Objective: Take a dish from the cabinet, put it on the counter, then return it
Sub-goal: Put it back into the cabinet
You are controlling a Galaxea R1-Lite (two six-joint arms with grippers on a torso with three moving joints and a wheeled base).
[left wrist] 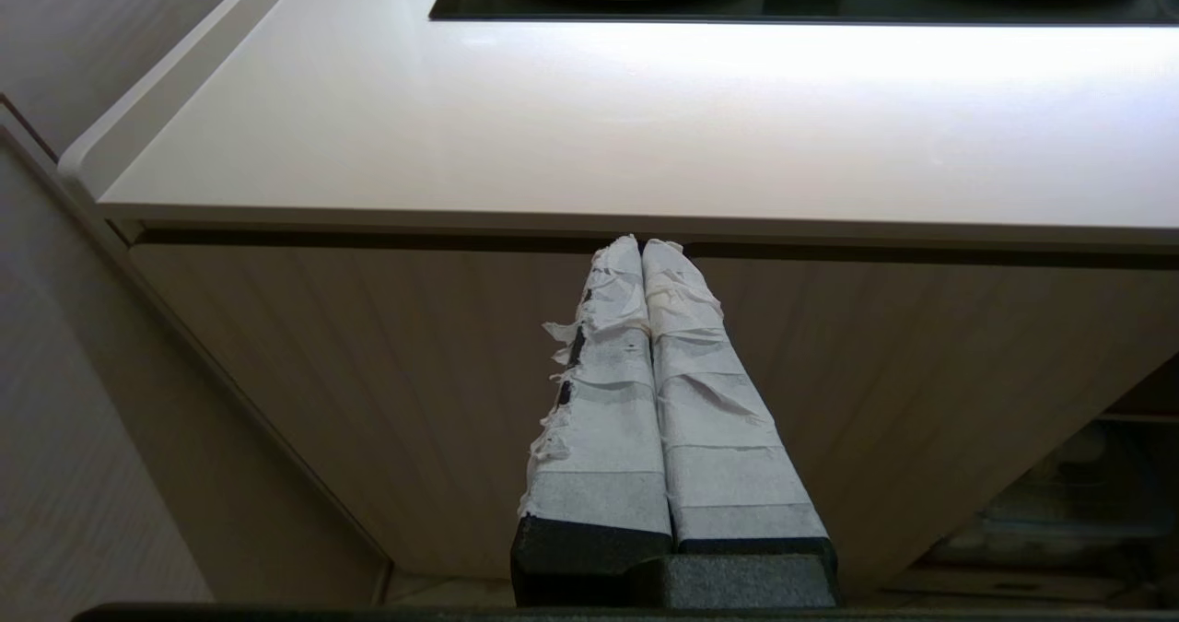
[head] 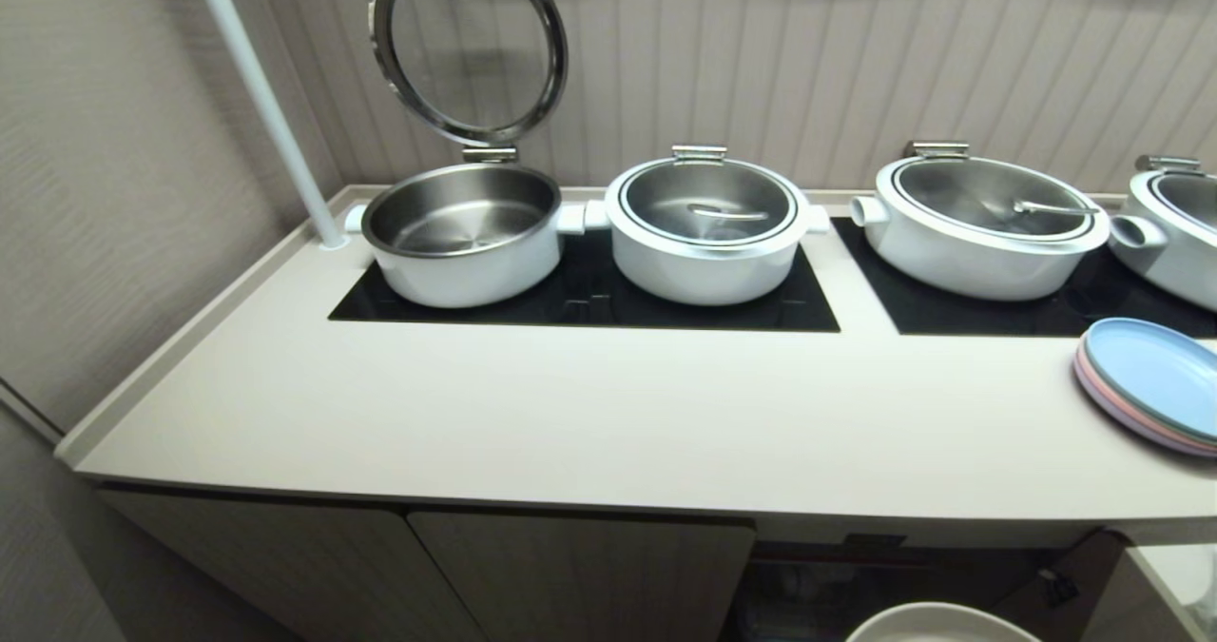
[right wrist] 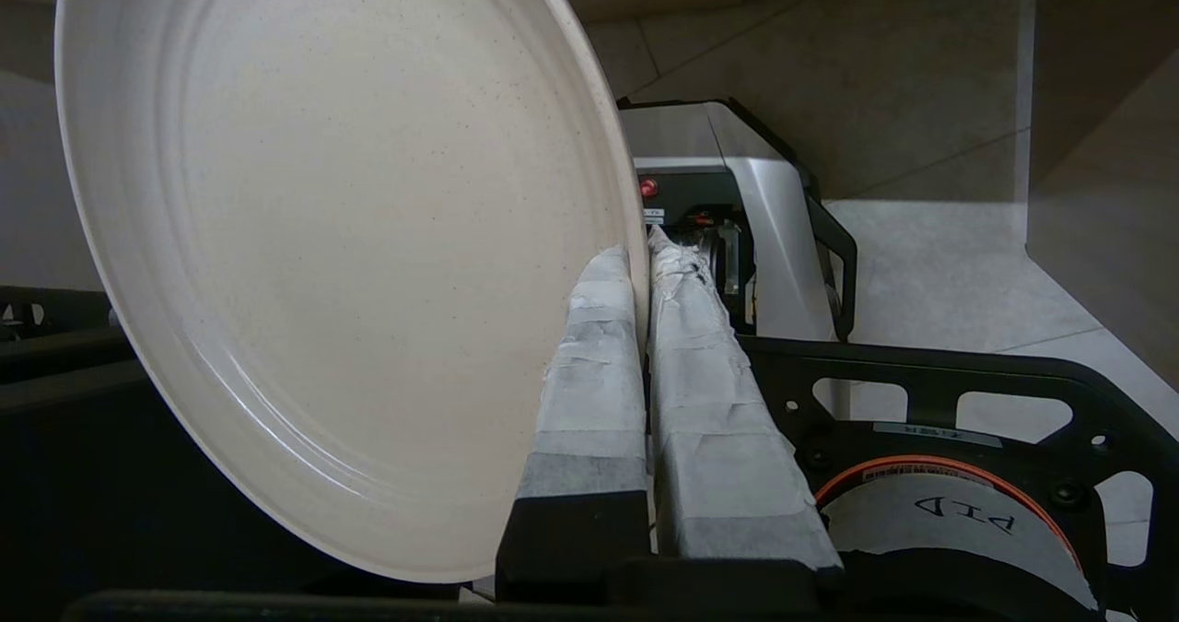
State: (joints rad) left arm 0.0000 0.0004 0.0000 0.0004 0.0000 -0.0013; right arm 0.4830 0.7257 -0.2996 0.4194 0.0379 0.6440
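Right pincer (right wrist: 642, 263) clamps the rim of the plate (right wrist: 350, 253), held low before the open cabinet (head: 856, 575), under the desk (head: 608, 414) edge. Lifting should clear that front lip before tilting the plate flat. Bare desk lies ahead, between the pots (head: 704, 228) and the coloured plates (head: 1150, 385). Left pincer (left wrist: 642, 253) hangs idle, pressed together.
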